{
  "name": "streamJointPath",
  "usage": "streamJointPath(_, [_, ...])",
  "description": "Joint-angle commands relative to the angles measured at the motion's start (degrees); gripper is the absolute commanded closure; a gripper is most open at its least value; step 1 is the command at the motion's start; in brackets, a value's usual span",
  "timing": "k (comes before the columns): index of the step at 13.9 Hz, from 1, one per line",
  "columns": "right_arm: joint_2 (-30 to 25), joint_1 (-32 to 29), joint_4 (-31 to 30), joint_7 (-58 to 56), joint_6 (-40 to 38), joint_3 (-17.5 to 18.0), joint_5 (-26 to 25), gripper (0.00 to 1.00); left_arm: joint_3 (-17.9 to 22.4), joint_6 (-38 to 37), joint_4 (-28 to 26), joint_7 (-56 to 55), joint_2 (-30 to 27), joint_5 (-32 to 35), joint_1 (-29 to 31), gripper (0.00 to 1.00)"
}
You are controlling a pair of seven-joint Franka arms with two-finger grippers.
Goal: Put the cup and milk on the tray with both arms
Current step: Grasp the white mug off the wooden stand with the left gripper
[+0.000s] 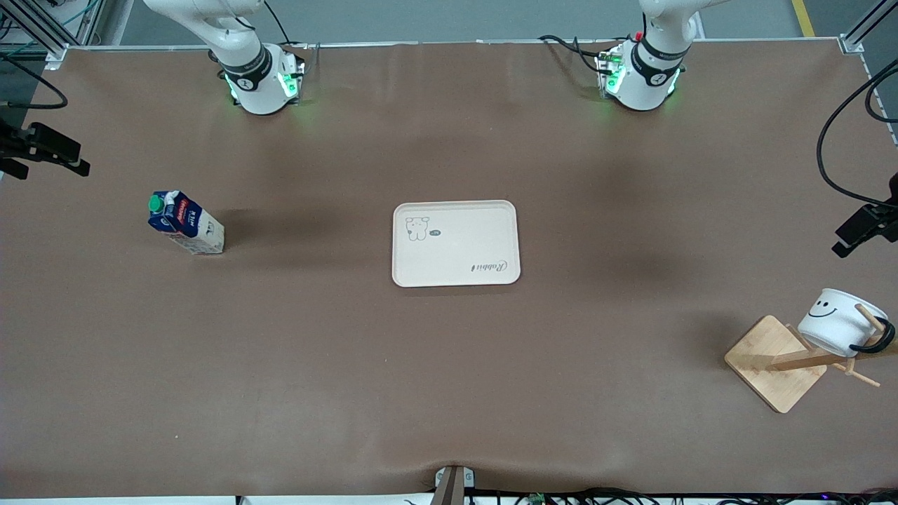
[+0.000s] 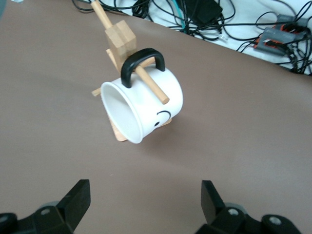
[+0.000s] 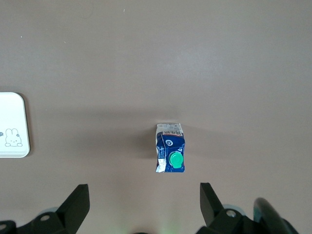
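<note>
The cream tray [image 1: 456,243] lies at the table's middle, and its corner shows in the right wrist view [image 3: 12,126]. The blue and white milk carton [image 1: 186,223] with a green cap stands upright toward the right arm's end. My right gripper [image 3: 144,204] is open and empty, high over the table beside the carton [image 3: 170,154]. The white smiley cup [image 1: 835,321] hangs tilted by its black handle on a peg of the wooden rack, toward the left arm's end. My left gripper [image 2: 145,204] is open and empty, above the table short of the cup [image 2: 146,105]. Both grippers show in the front view.
The wooden rack [image 1: 775,365] has a square base and slanted post with pegs [image 2: 119,39]. My black grippers with cables stick in at both table ends [image 1: 42,147] [image 1: 863,224]. Cables lie along the table's edge nearest the front camera [image 2: 234,24].
</note>
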Motion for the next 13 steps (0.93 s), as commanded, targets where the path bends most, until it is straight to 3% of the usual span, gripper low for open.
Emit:
streamJointPath(1, [0.5,-0.28,1.28,-0.07,-0.7,0.15,0.21,0.0,-0.27,7.49,-3.75,3.24,-0.04,-1.97,0.65,0.0])
streamJointPath(7, [0.5,-0.55,1.19,-0.24,-0.79,0.06,0.21,0.0,-0.36,19.38,-3.59,7.8,7.78,-1.88,0.56,0.01])
streamJointPath(9, [0.5,-0.46,1.36,-0.16,-0.7,0.06,0.21,0.0,-0.36,20.87,-3.32,8.26,9.19,-1.97,0.48,0.17])
streamJointPath(11, [0.59,-0.37,1.45,-0.42,-0.7,0.06,0.12,0.0,-0.54,22.55,-3.32,8.26,10.33,-2.49,0.39,0.17])
streamJointPath(13, [0.68,-0.63,1.28,-0.33,-0.79,0.06,0.12,0.0,-0.54,22.55,-2.89,8.96,10.43,-2.67,0.48,0.27])
